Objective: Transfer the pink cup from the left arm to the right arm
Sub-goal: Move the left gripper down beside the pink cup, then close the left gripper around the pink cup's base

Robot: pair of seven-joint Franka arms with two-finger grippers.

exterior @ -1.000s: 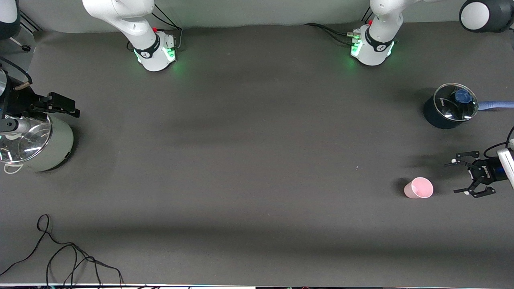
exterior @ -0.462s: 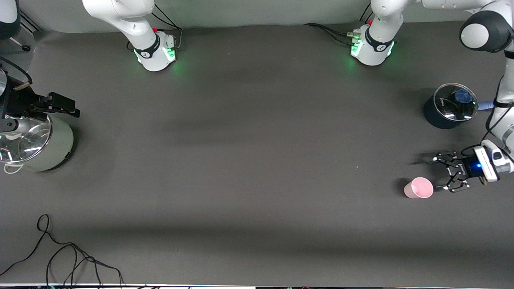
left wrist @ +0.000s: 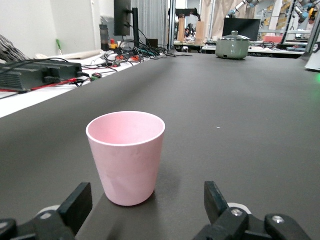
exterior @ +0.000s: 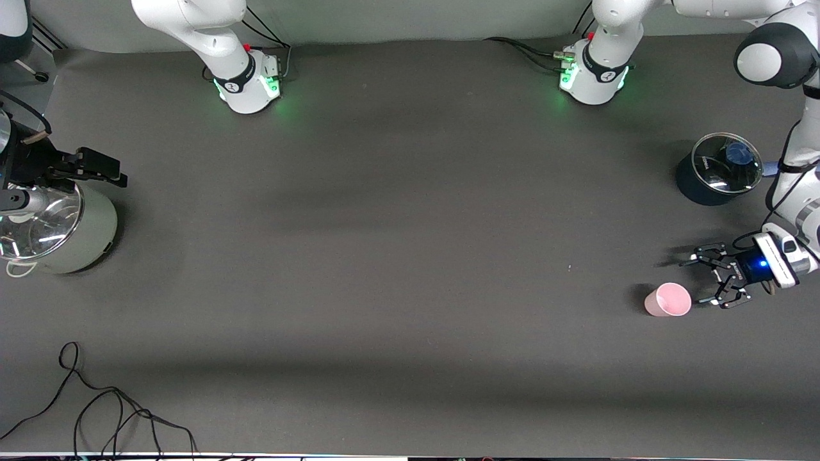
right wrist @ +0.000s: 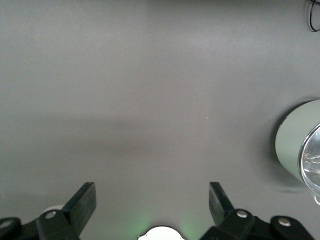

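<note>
The pink cup [exterior: 668, 299] stands upright on the dark table near the left arm's end. It also shows in the left wrist view [left wrist: 126, 155], empty. My left gripper [exterior: 699, 280] is low beside the cup, open, fingertips pointing at it and just short of it. In the left wrist view the gripper [left wrist: 145, 200] has its fingers [left wrist: 77, 205] wide apart, with the cup just ahead and nothing held. My right gripper [exterior: 109, 171] waits up over the grey-green pot at the right arm's end, open and empty [right wrist: 150, 200].
A grey-green pot with a glass lid [exterior: 57, 230] stands at the right arm's end, also in the right wrist view [right wrist: 300, 150]. A dark pot with a glass lid [exterior: 717, 169] stands farther from the front camera than the cup. A black cable [exterior: 96, 403] lies near the front edge.
My left gripper has moved in from the table's end toward the pink cup. The cup and the right arm have not moved.
</note>
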